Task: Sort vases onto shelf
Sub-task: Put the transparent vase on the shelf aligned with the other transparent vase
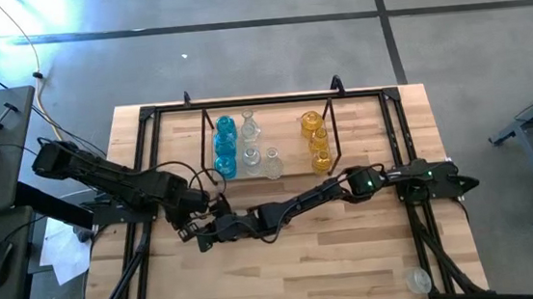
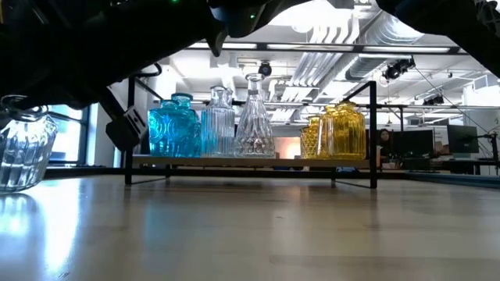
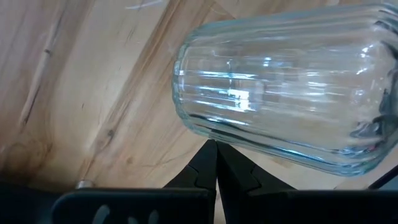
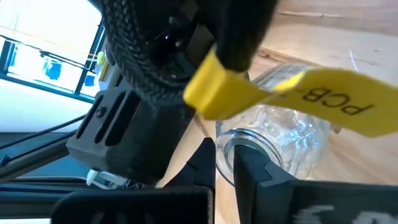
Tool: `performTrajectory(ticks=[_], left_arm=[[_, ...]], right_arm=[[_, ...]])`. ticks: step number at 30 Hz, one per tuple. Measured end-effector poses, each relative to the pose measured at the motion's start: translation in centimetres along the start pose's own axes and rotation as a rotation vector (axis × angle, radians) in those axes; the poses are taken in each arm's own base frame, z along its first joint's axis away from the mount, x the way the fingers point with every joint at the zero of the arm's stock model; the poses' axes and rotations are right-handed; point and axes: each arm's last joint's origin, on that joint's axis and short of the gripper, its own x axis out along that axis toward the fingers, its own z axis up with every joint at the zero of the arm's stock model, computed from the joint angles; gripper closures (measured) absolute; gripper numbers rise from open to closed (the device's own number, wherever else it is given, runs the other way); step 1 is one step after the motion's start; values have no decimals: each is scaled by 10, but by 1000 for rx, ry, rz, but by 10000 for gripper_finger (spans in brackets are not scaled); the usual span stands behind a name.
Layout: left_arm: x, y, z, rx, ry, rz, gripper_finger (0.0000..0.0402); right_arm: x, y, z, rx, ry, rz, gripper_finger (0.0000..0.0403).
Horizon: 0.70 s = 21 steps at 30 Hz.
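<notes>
A clear ribbed vase [image 3: 280, 87] is left of the shelf [image 1: 290, 145], near the table's middle, and shows at the left edge of the low view [image 2: 23, 152]. My right gripper [image 4: 225, 167] reaches in from the table's right and is shut on its mouth. My left gripper [image 3: 216, 163] is shut, with its tips beside the vase's body. On the shelf stand blue vases [image 1: 226, 145], clear vases [image 1: 251, 141] and yellow vases [image 1: 316, 140]. My right gripper pinches the rim of the vase's mouth [image 4: 231, 144] between its two fingers, coming nearly level from the table's right. The body [image 4: 298, 134] reaches away beyond the fingers; I cannot tell whether its base is clear of the table. My left gripper's shut fingertips [image 3: 216, 149] stand right at the vase's ribbed side [image 3: 249, 140]; I cannot tell whether they touch.
Another clear vase [image 1: 416, 280] stands near the table's front right corner. A black frame [image 1: 148, 116] edges the table. The left arm's wrist with a yellow cable tag [image 4: 298, 93] hangs close over the vase. Bare wood [image 1: 305, 262] lies in front of both grippers.
</notes>
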Motion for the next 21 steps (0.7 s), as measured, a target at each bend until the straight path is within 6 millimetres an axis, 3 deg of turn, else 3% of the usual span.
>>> performTrajectory(ticks=[12, 21], left_arm=[[-1, -10, 6, 95, -38, -116, 401], [-1, -21, 9, 167, -115, -190, 401]], right_arm=[[-26, 17, 18, -8, 177, -83, 403], [-40, 29, 34, 40, 191, -89, 400]])
